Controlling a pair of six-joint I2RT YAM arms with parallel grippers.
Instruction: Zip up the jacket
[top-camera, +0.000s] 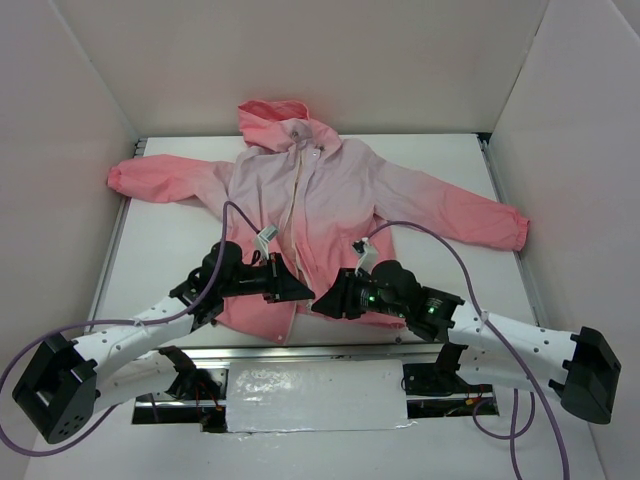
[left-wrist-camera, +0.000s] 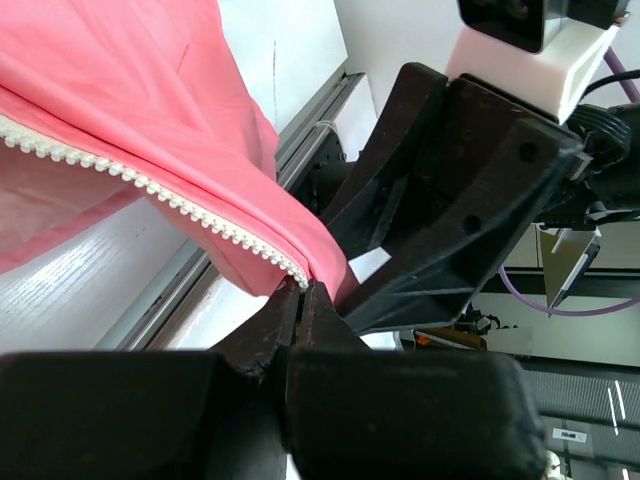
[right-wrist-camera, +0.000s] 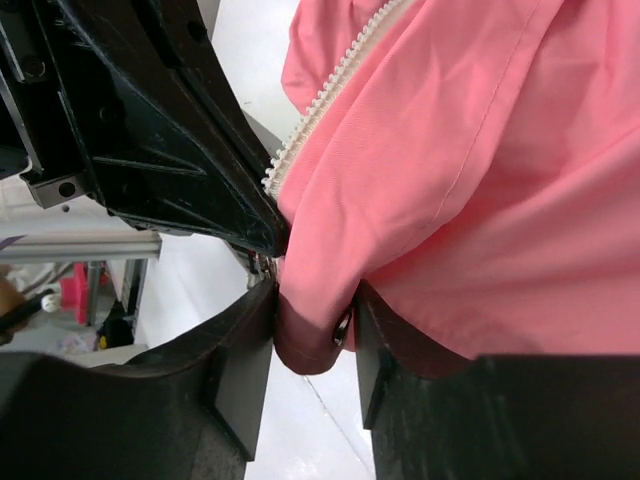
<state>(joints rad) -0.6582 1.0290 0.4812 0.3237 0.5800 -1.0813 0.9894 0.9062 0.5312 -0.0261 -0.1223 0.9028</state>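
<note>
Guessing the main risk here is the two zipper ends never lining up. Both claws are crammed together at the near hem of the jacket. It lies flat on the white table with the hood at the far end and the sleeves spread left and right. The grippers are almost touching, so there's hardly any room to steer one side into the other, and they could knock each other. The fabric looks thin and slippery, so a tug could pull it out of a pinch. It could also bunch up and get cloth caught in the zipper teeth.

Left gripper: jaws squeezed fully together, nipping the very bottom end of the toothed edge. Only a sliver of cloth is in the grip, so that's the one I'd expect to slip first.

Right gripper: jaws part-way closed, still closing on a fat wad of coral fabric from the same front edge the left one holds. There's a small metal bit tucked into that wad against one finger, and I can't tell if it's the slider or a snap. If it's not the slider, the grab is probably in the wrong spot.
</note>
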